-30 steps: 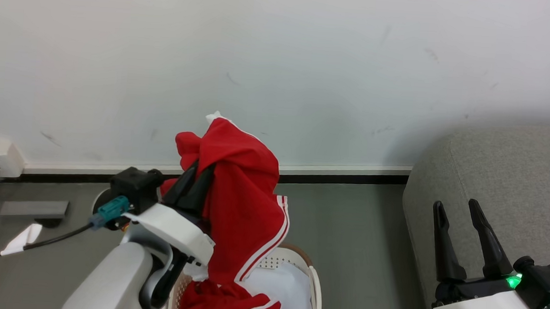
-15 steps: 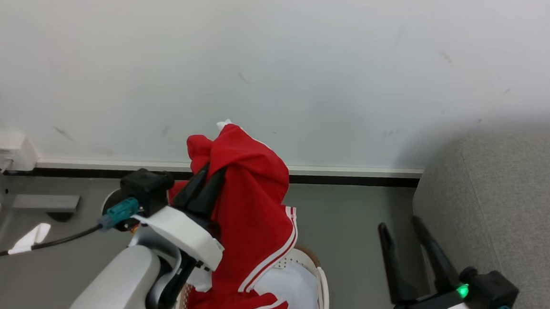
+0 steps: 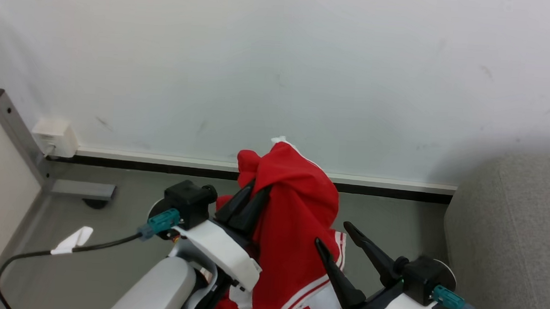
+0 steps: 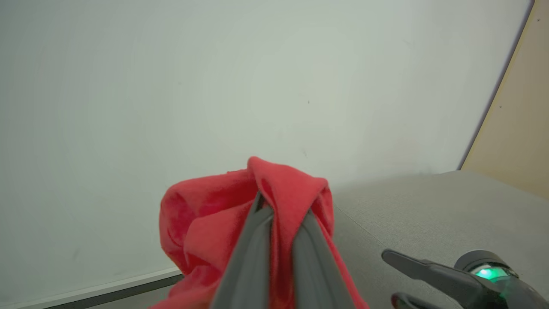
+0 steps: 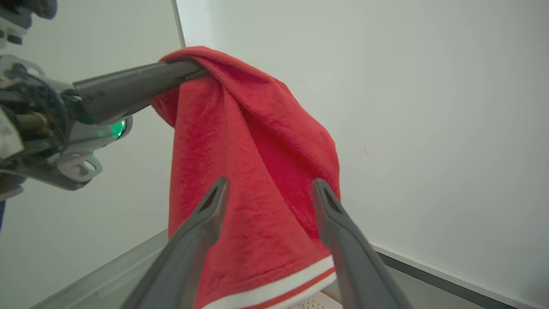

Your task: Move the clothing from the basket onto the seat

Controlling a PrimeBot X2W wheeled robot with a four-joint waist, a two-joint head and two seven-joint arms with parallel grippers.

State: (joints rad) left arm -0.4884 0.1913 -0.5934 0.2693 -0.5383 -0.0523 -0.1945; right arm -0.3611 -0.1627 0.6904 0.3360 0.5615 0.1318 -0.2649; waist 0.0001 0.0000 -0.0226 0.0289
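**Red garment held up by the left gripper, right gripper open beside it**

The clothing [image 3: 295, 213], a bright red garment with white stripes near its hem, hangs in the air in front of the pale wall [image 3: 281, 54]. Its top fold is bunched over the left gripper [image 3: 259, 188], whose jaws are together and clamped on the fabric. In the left wrist view, red cloth is squeezed in the narrow slit between the two dark fingers and spills over their tips. From that pinch the cloth falls in a long drape past the bottom edge of the head view, with the striped edge low on its right side.

The right gripper [image 3: 332, 233] stands just beside the drape on its right, jaws wide apart and holding nothing. In the right wrist view its two fingers frame the hanging cloth, one on each side, above the white-banded hem. From these angles I cannot tell whether either fingertip touches the fabric.

The seat [image 3: 513, 245], grey and woven, takes up the right edge of the head view, beyond the right gripper and well apart from the garment. Grey-green floor [image 3: 395, 214] lies between them, and a dark skirting strip [image 3: 159, 167] runs along the foot of the wall. On the left, a black cable [image 3: 112, 244] trails across the floor from the left wrist.
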